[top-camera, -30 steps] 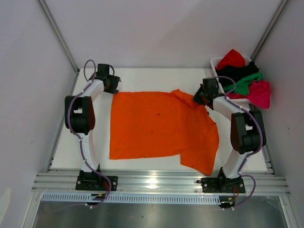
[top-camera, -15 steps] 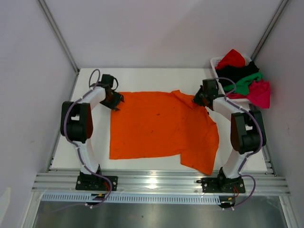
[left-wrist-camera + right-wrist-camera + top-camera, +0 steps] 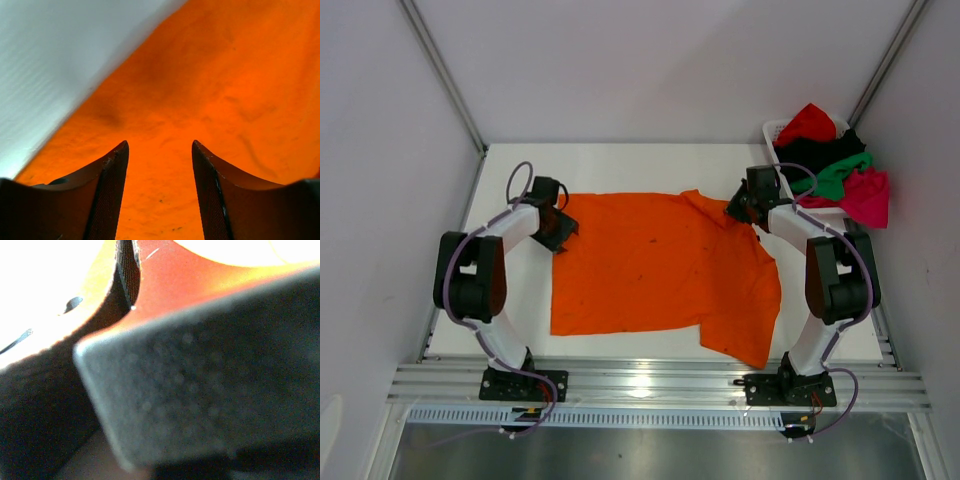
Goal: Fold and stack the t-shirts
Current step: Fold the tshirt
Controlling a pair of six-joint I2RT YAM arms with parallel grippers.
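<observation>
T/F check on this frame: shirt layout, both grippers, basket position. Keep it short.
1. The orange t-shirt lies spread out on the table. True.
2. The left gripper is clamped shut on cloth. False: its jaws stand open over the orange cloth near the shirt's far left corner.
3. The right gripper is shut on the orange t-shirt at its far right edge. True.
4. The basket sits at the table's far left corner. False: it is at the far right corner, holding the red shirt, black shirt, green shirt and pink shirt.
</observation>
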